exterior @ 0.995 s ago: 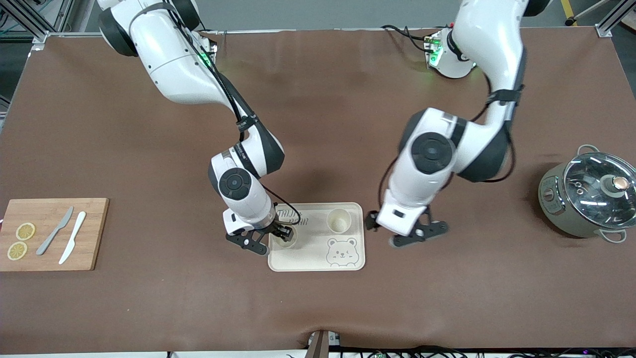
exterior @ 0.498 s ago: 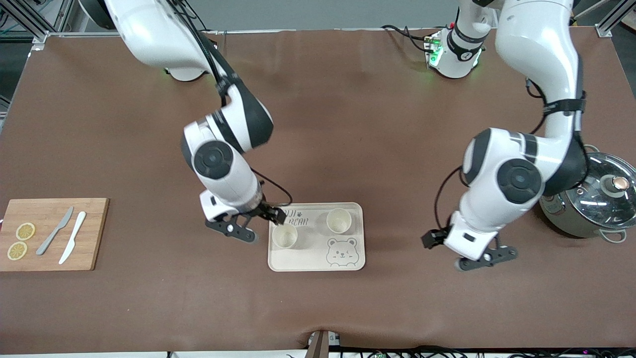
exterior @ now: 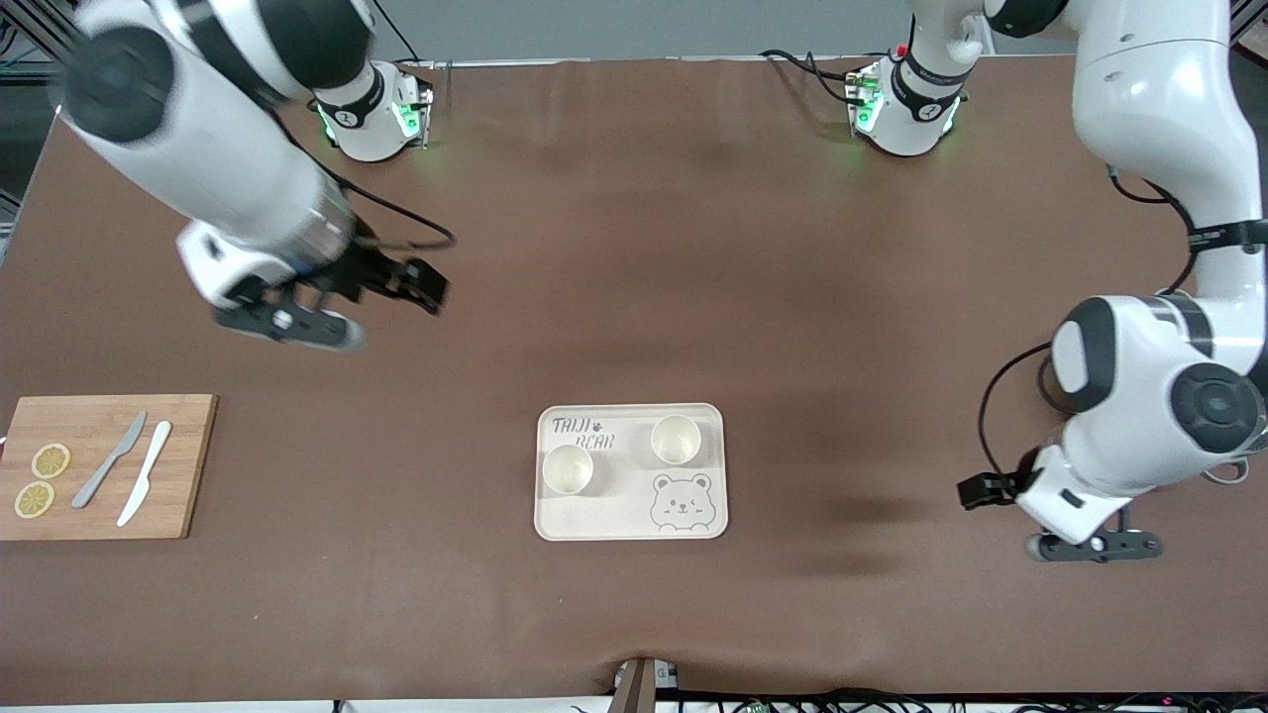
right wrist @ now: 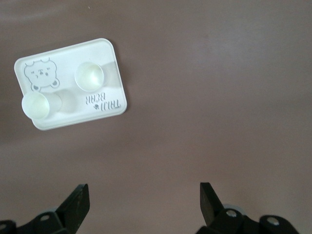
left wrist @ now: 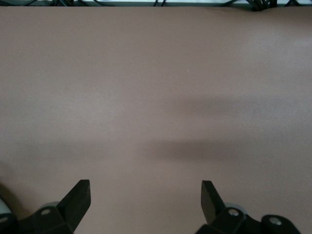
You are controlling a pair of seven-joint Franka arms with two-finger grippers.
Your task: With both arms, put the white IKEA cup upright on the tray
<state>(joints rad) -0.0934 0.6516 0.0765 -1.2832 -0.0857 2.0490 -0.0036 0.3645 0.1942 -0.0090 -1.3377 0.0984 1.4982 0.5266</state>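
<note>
The cream tray (exterior: 626,517) with the bear drawing lies mid-table. Two white cups stand upright on it: one (exterior: 568,468) by the lettering, one (exterior: 677,440) above the bear. The right wrist view shows the tray (right wrist: 68,56) and both cups (right wrist: 89,77) (right wrist: 36,105). My right gripper (exterior: 411,287) (right wrist: 144,190) is open and empty, high over bare table toward the right arm's end. My left gripper (exterior: 981,492) (left wrist: 145,187) is open and empty, well above bare table toward the left arm's end.
A wooden cutting board (exterior: 188,465) with two lemon slices (exterior: 50,460) and two knives (exterior: 144,473) lies at the right arm's end. At the left arm's end, a pot's handle (exterior: 1226,475) shows past the arm.
My right gripper let go of the cup by the lettering, then rose and swung away toward its end of the table. My left arm drew off toward its own end.
</note>
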